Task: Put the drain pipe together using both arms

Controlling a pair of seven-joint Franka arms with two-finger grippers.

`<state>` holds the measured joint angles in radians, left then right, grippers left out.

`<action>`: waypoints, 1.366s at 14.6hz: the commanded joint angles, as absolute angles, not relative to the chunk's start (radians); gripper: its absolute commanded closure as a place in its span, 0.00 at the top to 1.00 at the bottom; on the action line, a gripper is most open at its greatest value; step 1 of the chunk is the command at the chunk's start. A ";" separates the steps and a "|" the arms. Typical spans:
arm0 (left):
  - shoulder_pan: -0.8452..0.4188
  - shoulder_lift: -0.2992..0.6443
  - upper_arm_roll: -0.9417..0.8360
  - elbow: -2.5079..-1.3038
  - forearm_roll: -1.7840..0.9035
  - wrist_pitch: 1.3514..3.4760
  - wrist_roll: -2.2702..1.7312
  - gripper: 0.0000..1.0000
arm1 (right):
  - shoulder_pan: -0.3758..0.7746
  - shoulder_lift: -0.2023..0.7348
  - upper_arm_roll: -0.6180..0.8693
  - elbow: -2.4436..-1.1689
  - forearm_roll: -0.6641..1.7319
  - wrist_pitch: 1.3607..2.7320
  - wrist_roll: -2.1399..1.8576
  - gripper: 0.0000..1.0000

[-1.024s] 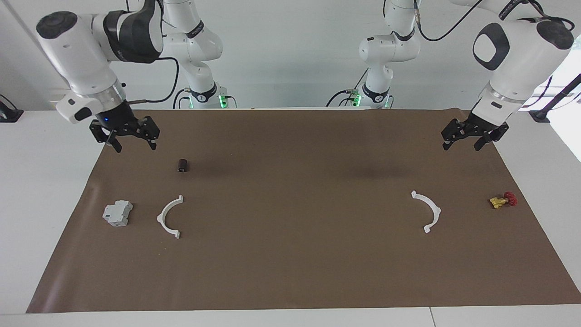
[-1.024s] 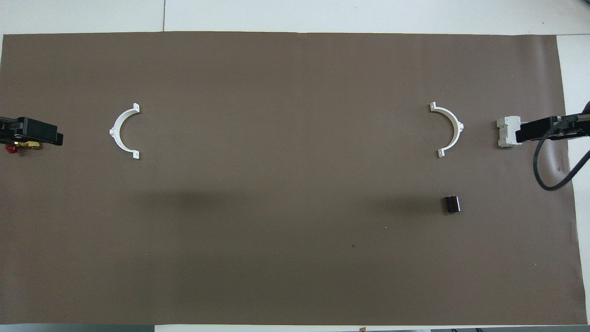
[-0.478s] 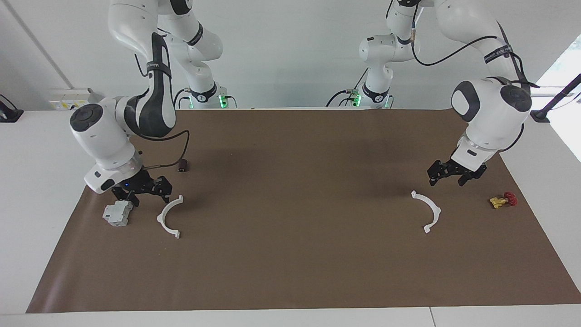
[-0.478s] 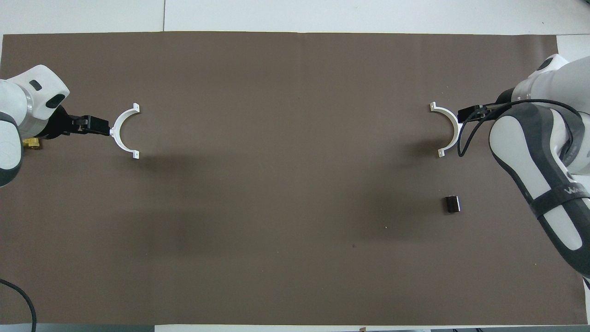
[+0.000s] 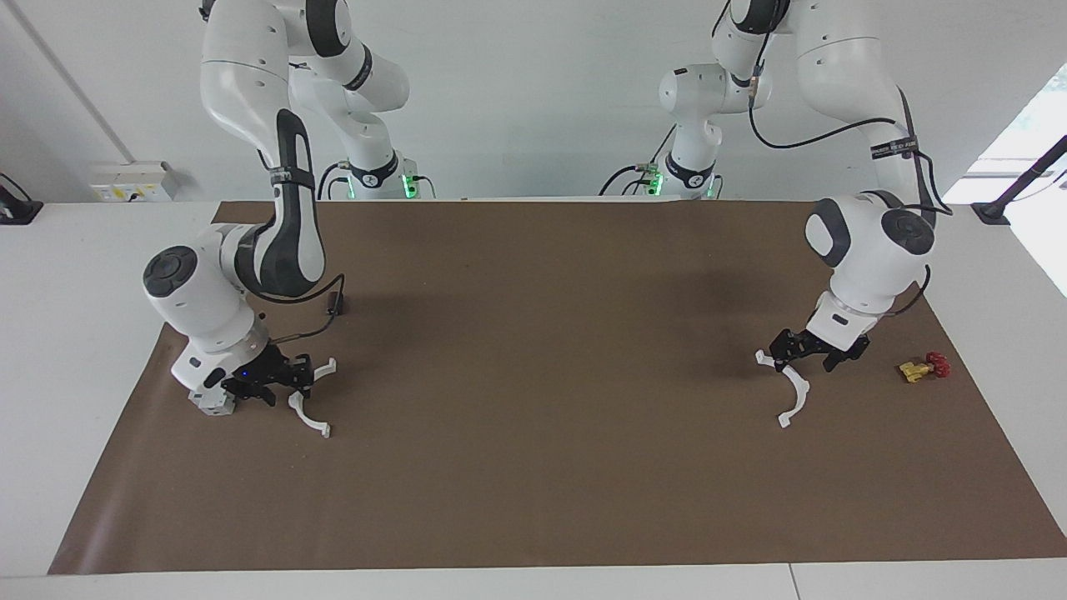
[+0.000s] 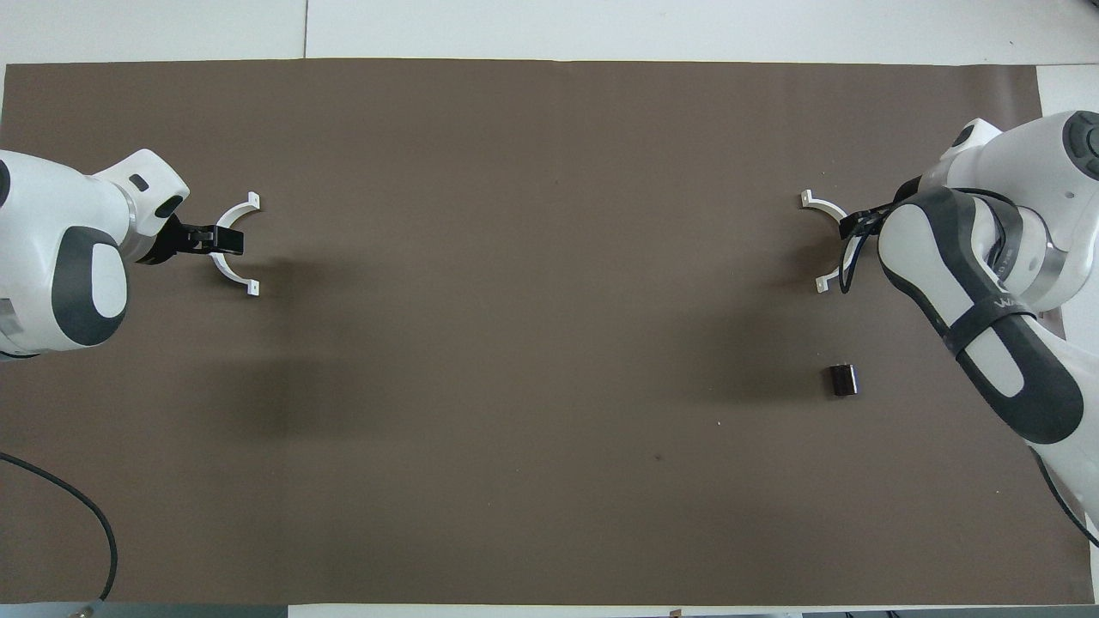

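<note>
The drain pipe lies as two separate white half-ring arcs on the brown mat. One arc [image 5: 308, 421] [image 6: 822, 204] is toward the right arm's end. My right gripper [image 5: 292, 385] [image 6: 848, 227] is low at the middle of that arc's outer curve and covers it there. The other arc [image 5: 796, 400] [image 6: 230, 270] lies toward the left arm's end. My left gripper [image 5: 804, 362] [image 6: 225, 241] is down at this arc's middle, open, with its fingers on either side of the band. Both arcs rest flat on the mat.
A grey blocky box [image 5: 208, 404] sits beside the right arm's arc, mostly covered by that arm's wrist. A small dark cylinder [image 5: 335, 307] [image 6: 842, 379] lies nearer to the robots than that arc. A yellow-and-red valve [image 5: 924, 367] lies at the left arm's end of the mat [image 5: 533, 467].
Both arms have come down from above the mat's ends and moved inward, each gripper dropping onto the middle of its own arc. The arcs have not moved.
</note>
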<state>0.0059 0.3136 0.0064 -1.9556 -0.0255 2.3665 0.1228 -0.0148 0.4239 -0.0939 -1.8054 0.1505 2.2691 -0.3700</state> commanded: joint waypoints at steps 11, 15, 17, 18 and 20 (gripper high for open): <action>0.032 0.359 0.011 -1.962 -0.017 2.430 0.155 0.00 | -0.018 0.437 -0.089 -1.862 0.176 2.345 -0.408 0.38; 0.031 0.357 0.009 -1.960 -0.017 2.428 0.155 0.00 | -0.017 0.436 -0.084 -1.858 0.176 2.335 -0.403 0.00; 0.032 0.354 0.009 -1.957 -0.018 2.427 0.155 0.00 | -0.020 0.437 -0.078 -1.845 0.176 2.321 -0.402 0.00; 0.032 0.350 0.011 -1.957 -0.017 2.427 0.153 0.00 | -0.020 0.436 -0.075 -1.820 0.176 2.291 -0.399 0.00; 0.031 0.339 0.011 -1.953 -0.017 2.422 0.152 0.00 | -0.015 0.443 -0.063 -1.703 0.176 2.138 -0.347 0.00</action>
<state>0.0290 0.3592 0.0109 -1.9534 -0.0249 2.4357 0.1453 -0.0144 0.4462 -0.0762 -1.7968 0.1510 2.2559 -0.3675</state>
